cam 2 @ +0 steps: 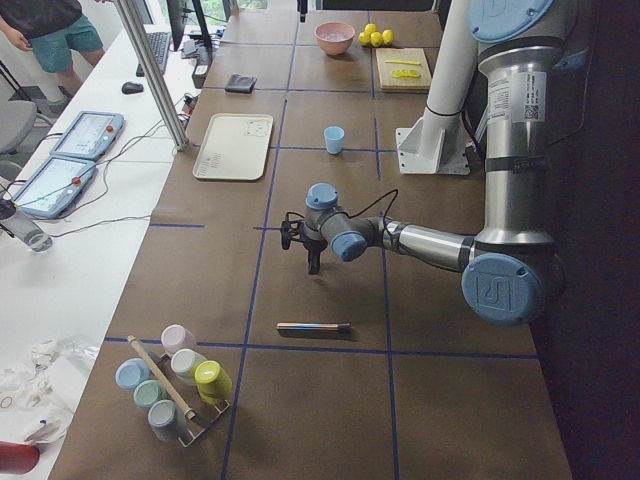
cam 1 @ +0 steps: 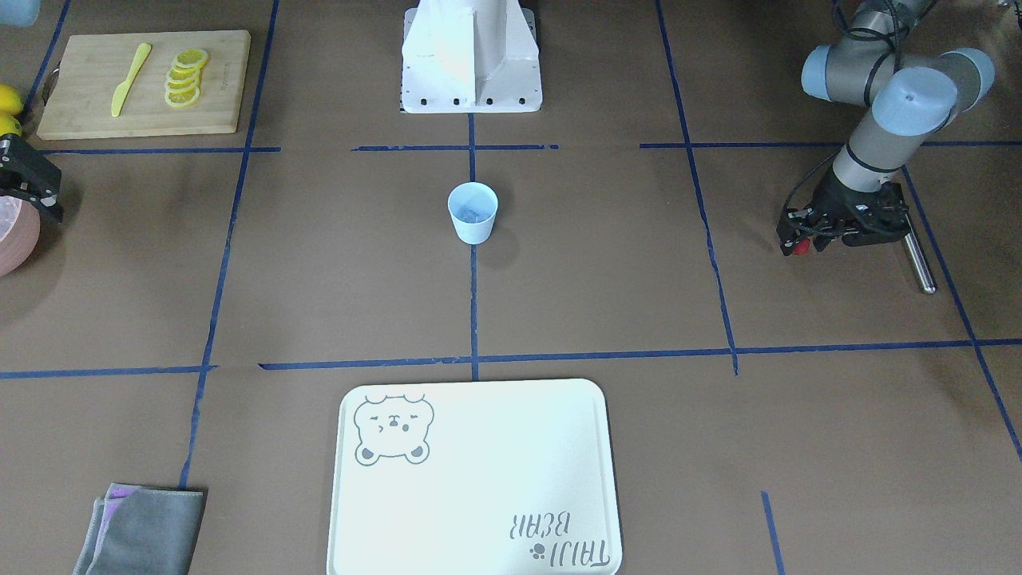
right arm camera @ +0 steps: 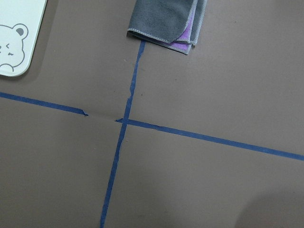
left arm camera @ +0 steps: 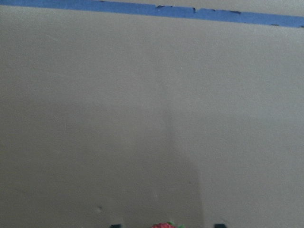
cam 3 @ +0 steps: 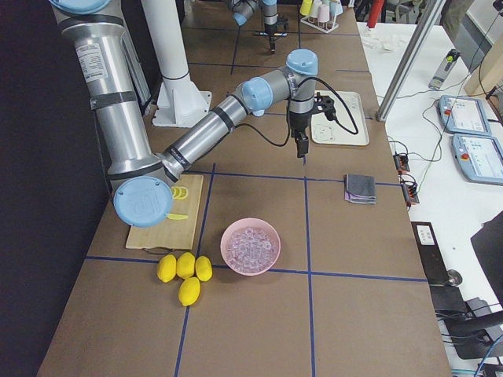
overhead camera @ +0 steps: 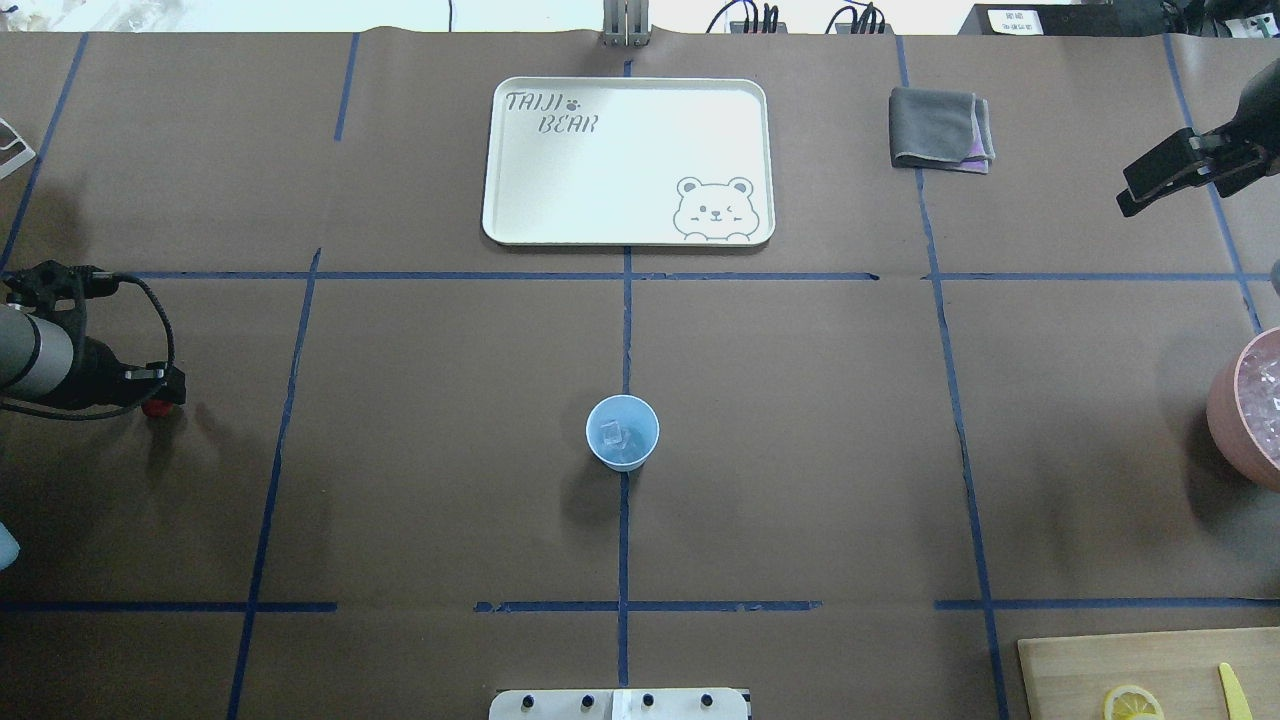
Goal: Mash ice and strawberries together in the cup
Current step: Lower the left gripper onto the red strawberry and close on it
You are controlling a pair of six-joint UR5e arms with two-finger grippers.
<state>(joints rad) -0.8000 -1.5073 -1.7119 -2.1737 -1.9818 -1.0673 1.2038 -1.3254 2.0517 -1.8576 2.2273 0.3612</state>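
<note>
Red strawberry sits between left pincer's closing fingers, well apart from the cup holding ice. Centre above its rim, release low. Right pincer: empty, cannot tell if open.

Light-blue cup, red strawberry, pink bowl, seemingly whitish-clear ice

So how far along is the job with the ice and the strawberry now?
Done: pale clear ice chunks already lie in the small light-blue plastic cup. Under way: the left gripper is closing on the small bright-red strawberry, well aside from the cup. Left: dropping the berry in and mashing; the shiny metal rod lies on the table beside that gripper, not picked up.
</note>
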